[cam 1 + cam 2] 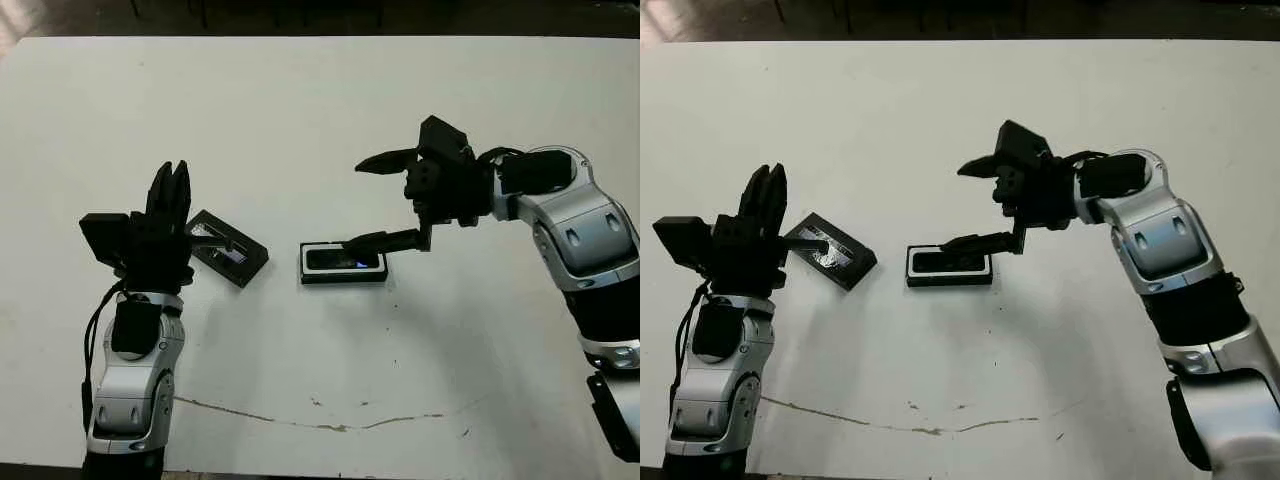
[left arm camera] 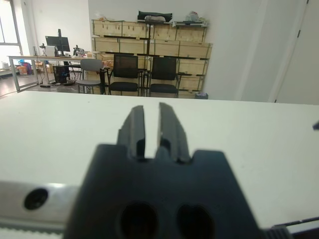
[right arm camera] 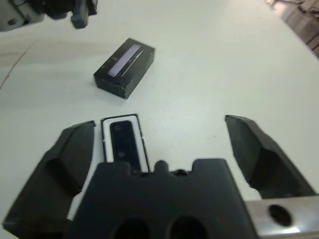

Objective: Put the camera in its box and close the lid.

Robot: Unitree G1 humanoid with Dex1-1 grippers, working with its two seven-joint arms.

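The box (image 1: 342, 279), a small black tray with white lining, lies at the table's middle. The slim black camera (image 1: 335, 259) rests inside it, a bluish patch at its right end. The right wrist view shows the camera (image 3: 123, 142) lying flat in the box (image 3: 104, 142). My right gripper (image 1: 352, 204) is open just above, its lower finger reaching over the box's far edge and holding nothing. The lid (image 1: 228, 248) lies left of the box, glossy strip up. Beside the lid, my left gripper (image 1: 172, 170) points away over the table, shut and empty.
A thin brown crack or stain (image 1: 330, 425) runs across the white table near its front edge. Beyond the table's far side, the left wrist view shows office chairs (image 2: 124, 74) and stacked wooden crates (image 2: 149, 35).
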